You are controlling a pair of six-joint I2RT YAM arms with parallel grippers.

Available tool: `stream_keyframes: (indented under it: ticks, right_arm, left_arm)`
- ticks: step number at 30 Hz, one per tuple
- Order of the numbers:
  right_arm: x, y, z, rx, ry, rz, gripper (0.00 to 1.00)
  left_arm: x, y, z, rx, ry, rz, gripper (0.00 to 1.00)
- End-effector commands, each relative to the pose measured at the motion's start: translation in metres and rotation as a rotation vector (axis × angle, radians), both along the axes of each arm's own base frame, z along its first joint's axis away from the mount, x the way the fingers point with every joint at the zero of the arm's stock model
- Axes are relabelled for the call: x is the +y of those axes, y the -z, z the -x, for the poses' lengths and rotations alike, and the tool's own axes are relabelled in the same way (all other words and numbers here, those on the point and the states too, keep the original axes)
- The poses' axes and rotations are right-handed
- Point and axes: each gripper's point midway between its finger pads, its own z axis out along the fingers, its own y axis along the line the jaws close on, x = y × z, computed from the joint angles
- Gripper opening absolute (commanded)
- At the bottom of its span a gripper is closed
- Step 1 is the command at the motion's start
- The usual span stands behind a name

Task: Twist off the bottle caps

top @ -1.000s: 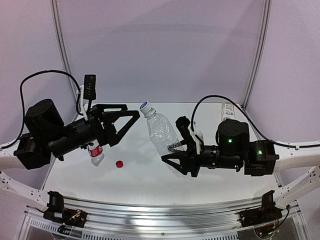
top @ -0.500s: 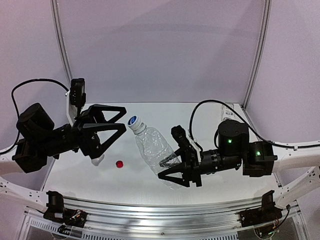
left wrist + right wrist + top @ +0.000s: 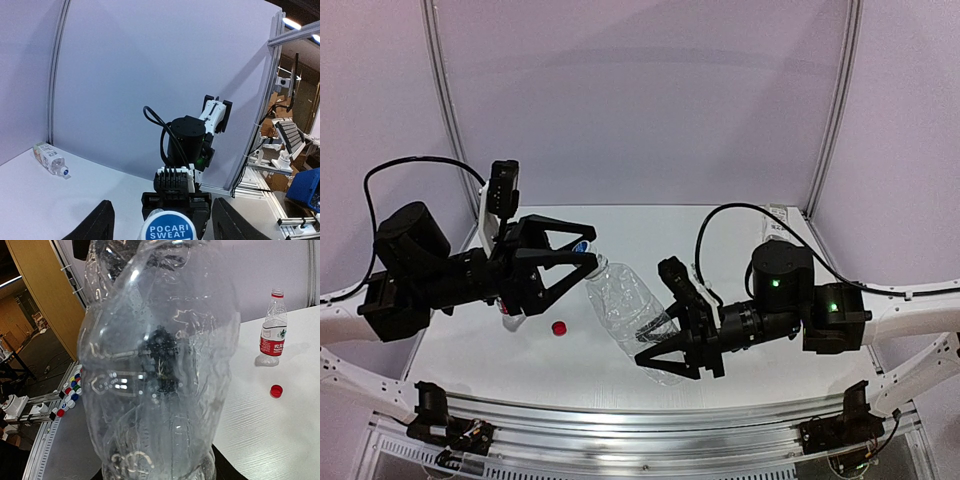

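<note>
**Overhead view.**
- Left claw (image 3: 588, 250): open, one finger to each side of the white-and-blue cap (image 3: 582, 245), not clamped on it.
- Right claw (image 3: 652, 312): closed on the lower body of the big clear bottle (image 3: 615, 290). The bottle is held off the desk (image 3: 620, 225) and tilted, with its neck towards the left claw.
- Red cap (image 3: 559, 327): loose on the desk, near the left claw and apart from every bottle.
- Small red-labelled bottle (image 3: 510, 318): just left of the red cap and partly hidden under the left arm.
- Third bottle (image 3: 776, 222): at the far right corner of the desk.

**Left wrist view.**
- The white-and-blue cap (image 3: 168, 227) faces the camera at the bottom edge.
- The fingers (image 3: 97, 225) stand wide on both sides, with a clear gap between each one and the cap.
- The third bottle (image 3: 50, 157) lies on its side by the far wall, with its own cap on.

**Right wrist view.**
- The big clear bottle (image 3: 160, 355) fills most of the frame.
- The small red-labelled bottle (image 3: 272, 330) stands upright on the desk.
- The red cap (image 3: 276, 390) lies nearby, not touching it.
</note>
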Motion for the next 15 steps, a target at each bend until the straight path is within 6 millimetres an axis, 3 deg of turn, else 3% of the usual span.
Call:
stream_keyframes:
  ticks: [1,7,15]
  right_arm:
    - [0.005,-0.009,-0.001,0.002,-0.001,-0.012,0.0]
    - [0.005,-0.008,-0.002,0.004,0.0,-0.007,0.0]
    - [0.003,-0.008,-0.012,-0.011,0.063,0.0,0.0]
  left_arm:
    - [0.0,-0.012,0.002,-0.026,-0.005,0.011,0.62]
    - [-0.002,-0.01,-0.001,-0.022,-0.028,-0.007,0.36]
    - [-0.007,-0.004,-0.018,0.035,-0.135,-0.042,0.25]
